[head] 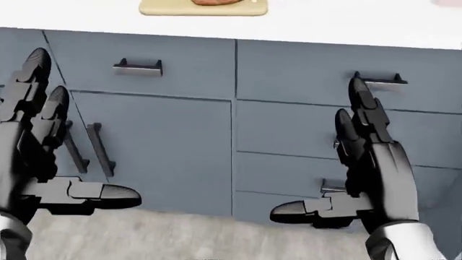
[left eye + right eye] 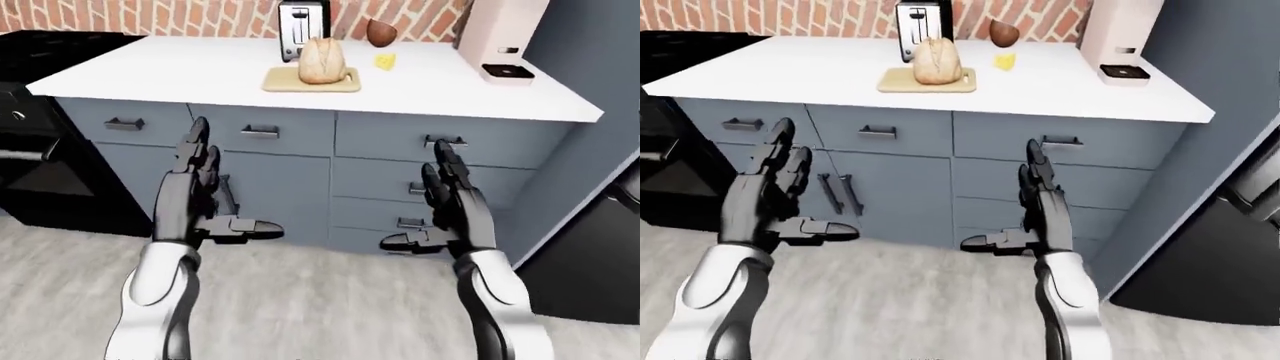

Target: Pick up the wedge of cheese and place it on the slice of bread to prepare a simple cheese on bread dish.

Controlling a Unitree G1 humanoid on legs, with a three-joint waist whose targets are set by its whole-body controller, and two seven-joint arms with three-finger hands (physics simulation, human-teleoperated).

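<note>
- Cheese wedge (image 2: 385,61) is sitting on the white counter (image 2: 180,71), toward the top of the left-eye view, just right of the bread (image 2: 322,60) and apart from it.
- You are seeing the bread resting on a tan cutting board (image 2: 290,81), with a toaster (image 2: 303,22) above it against the brick wall (image 2: 150,16).
- A brown rounded object (image 2: 381,32) is standing above the cheese, and a pale appliance (image 2: 500,37) is occupying the counter's right end.
- Your left hand (image 2: 200,187) is hanging before the grey cabinets (image 2: 290,180), fingers spread open, thumb pointing inward, holding nothing.
- Your right hand (image 2: 450,202) is mirroring it beside the drawers, fingers likewise extended and empty.
- Both hands are hovering well below the counter, far from the cheese.
</note>
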